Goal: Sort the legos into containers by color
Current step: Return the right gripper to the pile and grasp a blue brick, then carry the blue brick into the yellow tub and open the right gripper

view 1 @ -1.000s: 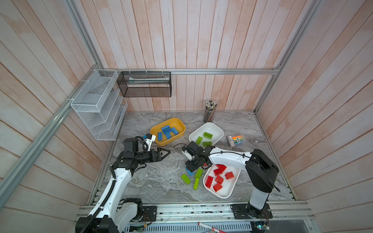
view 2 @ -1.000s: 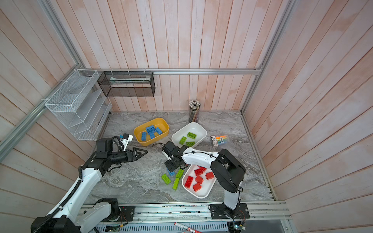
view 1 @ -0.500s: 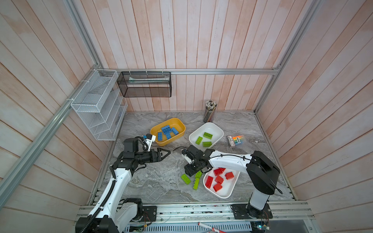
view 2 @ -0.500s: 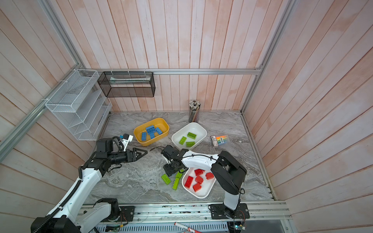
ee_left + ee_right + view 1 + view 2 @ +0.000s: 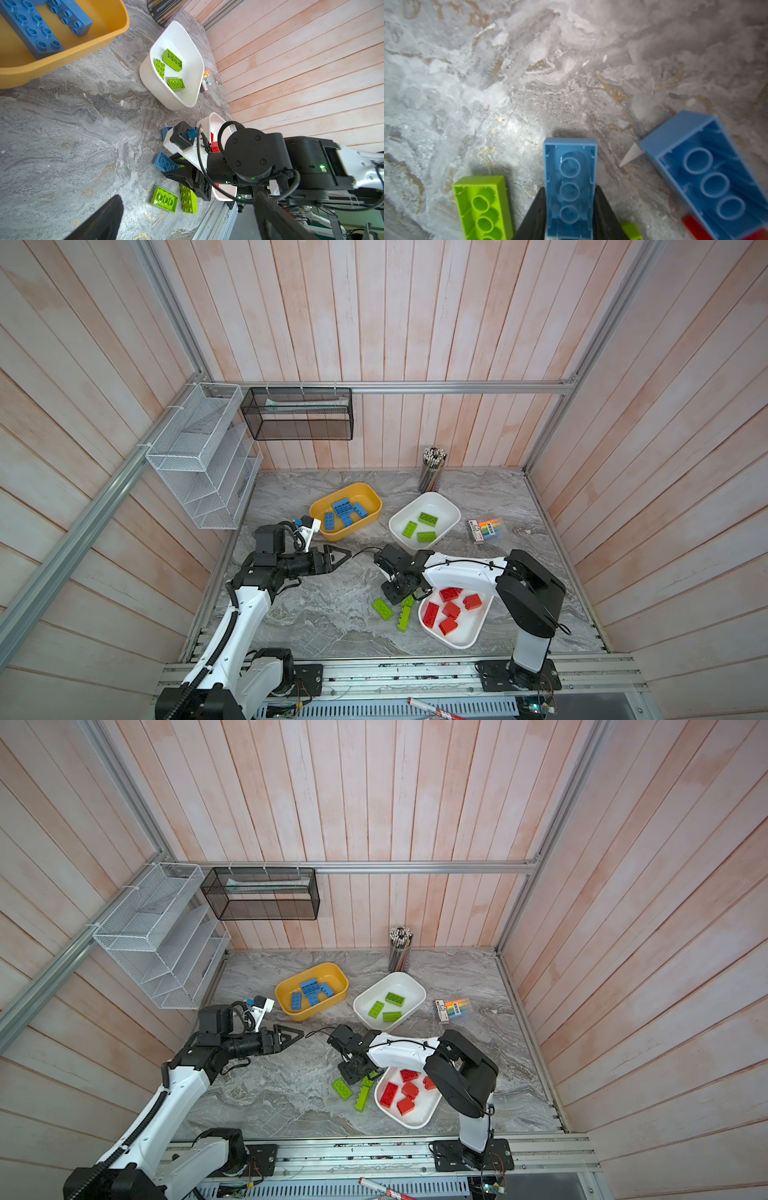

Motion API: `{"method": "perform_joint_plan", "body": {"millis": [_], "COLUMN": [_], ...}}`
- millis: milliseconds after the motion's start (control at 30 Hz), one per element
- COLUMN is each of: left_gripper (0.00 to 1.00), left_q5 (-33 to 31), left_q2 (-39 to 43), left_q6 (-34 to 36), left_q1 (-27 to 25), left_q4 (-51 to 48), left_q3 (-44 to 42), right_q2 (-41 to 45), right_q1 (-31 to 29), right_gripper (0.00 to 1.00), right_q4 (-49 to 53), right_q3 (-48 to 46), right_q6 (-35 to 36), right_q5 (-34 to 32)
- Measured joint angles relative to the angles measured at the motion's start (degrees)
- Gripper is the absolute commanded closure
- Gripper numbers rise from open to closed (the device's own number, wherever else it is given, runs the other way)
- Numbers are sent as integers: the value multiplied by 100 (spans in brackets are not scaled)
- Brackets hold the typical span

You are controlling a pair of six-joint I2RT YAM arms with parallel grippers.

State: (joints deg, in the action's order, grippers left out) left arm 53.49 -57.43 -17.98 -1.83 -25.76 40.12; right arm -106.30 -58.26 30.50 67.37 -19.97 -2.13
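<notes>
My right gripper [image 5: 570,192] is shut on a blue lego [image 5: 570,164] that lies hollow side up on the marble. In both top views it [image 5: 392,593] points down beside the white tub [image 5: 469,640] of red legos [image 5: 451,608]. A second blue lego [image 5: 708,172] lies tilted close by. Loose green legos [image 5: 382,608] [image 5: 404,619] sit in front of it. The yellow tub [image 5: 368,494] holds several blue legos [image 5: 343,510]. The far white tub [image 5: 451,506] holds three green ones [image 5: 427,519]. My left gripper [image 5: 347,552] hovers open and empty, left of the right gripper.
A pencil cup [image 5: 432,468] stands at the back wall and a pack of markers [image 5: 486,529] lies right of the far white tub. Wire racks [image 5: 199,456] [image 5: 297,414] hang on the left and back walls. The metal rail [image 5: 374,672] runs along the front edge.
My right gripper has come down toward the front, over the loose legos, and closed on the blue lego. The left arm has not moved.
</notes>
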Motion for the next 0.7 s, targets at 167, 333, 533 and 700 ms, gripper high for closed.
{"method": "perform_joint_plan", "body": {"millis": [167,333,533,700], "left_gripper": [0,0,0,0], "left_q5": [0,-55,-282,-470], "left_q2": [0,31,79,197], "left_q6": [0,-2,-13,-4], "left_q1": [0,35,136,260], "left_q4": [-2,-52,-179,-267], "left_q3": [0,9,175,343], "right_q2": [39,216,48,-800], "right_q1": [55,433,1078,1416], "right_gripper": [77,77,77,76], "right_q4": [131,-7,-455,-697], "right_q3": [168,802,2142,3469], "right_q6": [44,131,597,1012], "right_q5": [-22,317,629,975]}}
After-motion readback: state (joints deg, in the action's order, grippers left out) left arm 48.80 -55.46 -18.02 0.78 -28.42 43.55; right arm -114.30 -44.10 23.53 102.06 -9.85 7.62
